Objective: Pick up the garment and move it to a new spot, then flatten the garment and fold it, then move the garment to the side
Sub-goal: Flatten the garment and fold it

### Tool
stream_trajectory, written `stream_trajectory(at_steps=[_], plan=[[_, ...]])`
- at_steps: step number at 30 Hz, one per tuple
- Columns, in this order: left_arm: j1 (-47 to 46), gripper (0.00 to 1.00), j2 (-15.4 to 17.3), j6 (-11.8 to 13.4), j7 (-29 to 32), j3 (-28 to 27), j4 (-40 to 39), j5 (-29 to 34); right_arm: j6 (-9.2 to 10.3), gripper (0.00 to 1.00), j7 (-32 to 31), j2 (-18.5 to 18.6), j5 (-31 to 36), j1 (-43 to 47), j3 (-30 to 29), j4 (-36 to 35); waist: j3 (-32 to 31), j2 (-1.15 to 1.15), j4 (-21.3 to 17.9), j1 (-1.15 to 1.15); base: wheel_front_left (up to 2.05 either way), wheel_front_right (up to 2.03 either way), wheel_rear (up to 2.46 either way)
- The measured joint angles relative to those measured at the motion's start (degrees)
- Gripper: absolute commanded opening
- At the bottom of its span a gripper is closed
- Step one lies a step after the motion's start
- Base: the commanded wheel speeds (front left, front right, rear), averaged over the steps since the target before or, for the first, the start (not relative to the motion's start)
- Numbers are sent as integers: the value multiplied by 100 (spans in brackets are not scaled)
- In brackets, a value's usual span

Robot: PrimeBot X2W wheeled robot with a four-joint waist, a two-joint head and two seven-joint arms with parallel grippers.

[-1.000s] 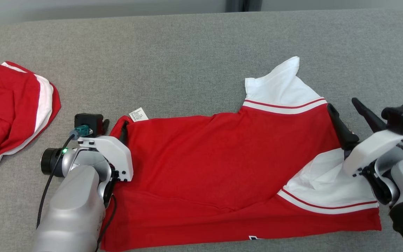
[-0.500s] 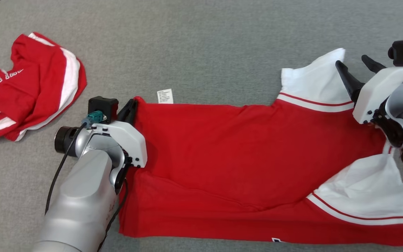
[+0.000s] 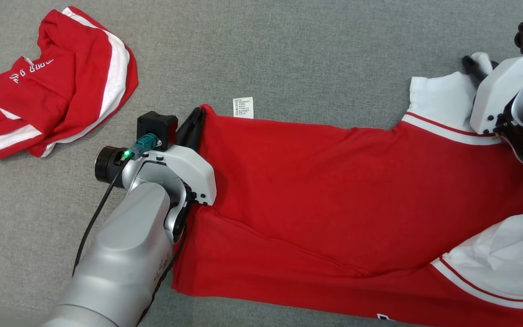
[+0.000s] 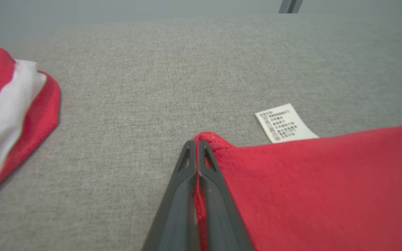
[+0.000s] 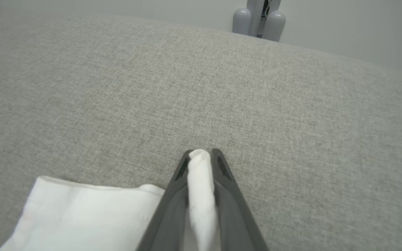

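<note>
Left gripper (image 4: pixel 196 143) clamped a hem corner of the red-and-white jersey shirt (image 3: pixel 334 181), right gripper (image 5: pixel 201 152) its white sleeve (image 3: pixel 438 97), likely to stretch it flat.

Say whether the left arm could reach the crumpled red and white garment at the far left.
Probably not yet: the left tool is shut on a corner of the spread red shirt. The grey cloth surface towards the crumpled garment lies free.

The garment (image 3: pixel 334 181) is thin, matt red cloth with white cloth sleeves (image 3: pixel 438 97). The cover (image 3: pixel 288 50) beneath is grey, coarse-woven and matt. The left gripper (image 4: pixel 196 143) has dark matt plastic fingers (image 4: pixel 181 198).
</note>
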State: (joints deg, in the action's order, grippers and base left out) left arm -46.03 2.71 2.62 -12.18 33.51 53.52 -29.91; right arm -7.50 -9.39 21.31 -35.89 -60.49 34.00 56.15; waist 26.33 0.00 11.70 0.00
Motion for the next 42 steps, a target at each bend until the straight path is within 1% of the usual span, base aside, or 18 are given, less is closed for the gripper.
stream_trajectory(at_steps=[3,4,9,13,18,22,29,36,42], plan=[[-37,0,-5,88,-135,21,30,-65,-1,0,293,10,47,-63,7,132,1,0,-14,0,0,0,0],[-68,0,-4,140,-200,-3,74,-99,0,0,543,41,74,-115,-31,257,-24,0,-36,0,0,0,0],[-147,0,22,250,-270,-246,83,-136,-1,0,1171,14,123,-259,-163,513,-140,0,-108,0,0,0,0],[-110,0,176,345,-279,-567,-304,-45,-1,0,1649,-55,103,-276,-231,622,-275,0,-182,0,0,0,0],[373,0,313,346,-280,-860,-555,153,-1,0,2079,-170,-116,-73,-266,598,-535,0,-315,0,0,0,0],[776,0,409,297,-280,-1057,-625,259,0,0,2247,-244,-311,439,-123,359,-800,0,-491,0,0,0,0],[1651,0,533,241,-281,-1419,-831,386,0,0,2382,-252,-798,1639,119,-399,-1339,0,-848,0,0,0,0],[2624,0,489,158,-281,-1599,-839,521,0,0,2418,-296,-1230,2937,18,-932,-1908,0,-1141,0,0,0,0],[3265,0,416,151,-281,-1841,-898,549,0,0,2430,-453,-1277,3708,-127,-1161,-2228,0,-1365,0,0,0,0]])
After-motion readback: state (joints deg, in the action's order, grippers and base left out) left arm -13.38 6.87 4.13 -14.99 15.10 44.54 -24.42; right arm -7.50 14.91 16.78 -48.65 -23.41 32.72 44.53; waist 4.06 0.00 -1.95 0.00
